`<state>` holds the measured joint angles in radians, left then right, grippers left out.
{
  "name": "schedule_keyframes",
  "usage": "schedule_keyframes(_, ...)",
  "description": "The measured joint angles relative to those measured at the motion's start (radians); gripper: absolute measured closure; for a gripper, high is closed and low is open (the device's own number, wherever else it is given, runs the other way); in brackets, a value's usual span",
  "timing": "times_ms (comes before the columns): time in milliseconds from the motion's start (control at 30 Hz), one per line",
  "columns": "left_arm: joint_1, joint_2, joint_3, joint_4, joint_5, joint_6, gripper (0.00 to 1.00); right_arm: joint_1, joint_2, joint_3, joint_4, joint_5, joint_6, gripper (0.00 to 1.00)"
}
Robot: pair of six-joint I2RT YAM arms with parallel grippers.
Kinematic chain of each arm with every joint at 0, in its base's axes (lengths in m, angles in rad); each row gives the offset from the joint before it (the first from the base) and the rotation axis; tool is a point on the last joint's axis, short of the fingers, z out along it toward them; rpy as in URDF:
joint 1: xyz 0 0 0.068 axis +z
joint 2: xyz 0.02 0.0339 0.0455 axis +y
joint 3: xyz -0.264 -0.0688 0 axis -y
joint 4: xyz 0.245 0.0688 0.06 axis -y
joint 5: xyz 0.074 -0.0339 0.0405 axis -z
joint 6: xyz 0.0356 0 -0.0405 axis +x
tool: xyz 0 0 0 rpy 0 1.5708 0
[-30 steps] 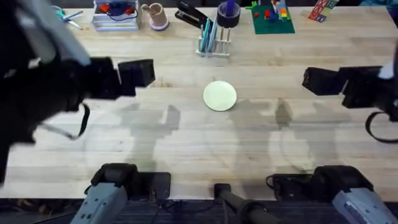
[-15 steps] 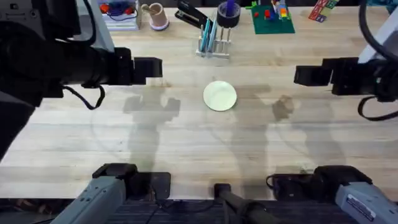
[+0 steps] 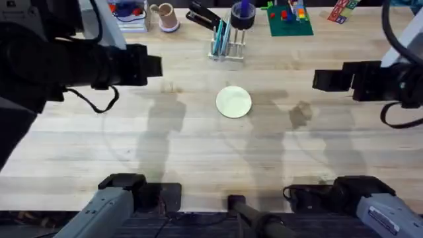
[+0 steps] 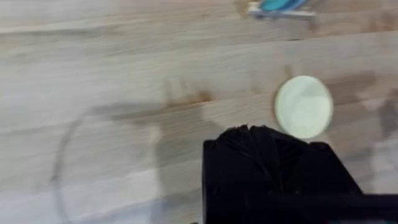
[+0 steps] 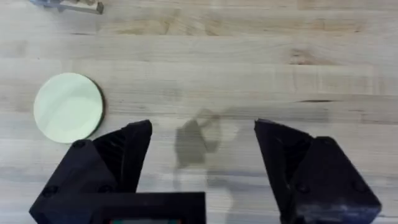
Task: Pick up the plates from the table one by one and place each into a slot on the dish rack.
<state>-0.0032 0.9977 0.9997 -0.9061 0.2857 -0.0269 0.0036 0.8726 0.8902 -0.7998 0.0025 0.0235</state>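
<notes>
A pale yellow-green plate (image 3: 233, 102) lies flat near the middle of the table (image 3: 198, 152). It also appears in the left wrist view as the plate (image 4: 303, 107) and in the right wrist view as the plate (image 5: 68, 107). Behind it stands the white dish rack (image 3: 227, 43) with light blue plates (image 3: 221, 34) upright in its slots. My left gripper (image 3: 151, 66) hovers to the plate's left, raised, its fingers together with nothing in them. To the plate's right hovers my right gripper (image 3: 322, 79), and its own view shows the right gripper (image 5: 202, 134) open and empty.
Along the back edge stand a clear tray (image 3: 122, 14) of red and blue items, a pinkish mug (image 3: 165, 16), a black stapler (image 3: 201, 16), a black tape roll (image 3: 242, 16) and a green baseplate (image 3: 289, 21). Both arm bases sit at the near edge.
My left gripper swung right, then drew back a little toward the far left. The right gripper shifted slightly left and then held still. The plate has not moved.
</notes>
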Motion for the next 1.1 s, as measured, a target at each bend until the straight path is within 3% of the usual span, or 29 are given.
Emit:
schedule_keyframes(267,0.000,0.030,0.000,0.034,0.352,-0.001,0.959,0.000,0.000,0.000,0.000,0.000,0.000,0.007)
schedule_keyframes(400,0.000,0.092,0.000,0.051,0.482,-0.001,0.957,0.000,0.000,0.001,0.000,0.000,0.000,0.007)
schedule_keyframes(533,0.000,0.172,-0.004,0.093,0.551,0.001,0.958,0.000,0.000,0.002,0.000,0.000,0.000,0.007)
schedule_keyframes(733,-0.024,0.283,-0.100,0.267,0.629,0.002,0.958,0.000,0.000,0.004,0.000,0.000,0.000,0.007)
schedule_keyframes(900,-0.071,0.381,-0.183,0.386,0.655,-0.006,0.957,0.000,0.000,0.005,0.000,0.000,0.000,0.007)
schedule_keyframes(1100,-0.150,0.505,-0.197,0.494,0.667,-0.031,0.958,0.000,0.000,0.005,0.000,0.000,0.000,0.007)
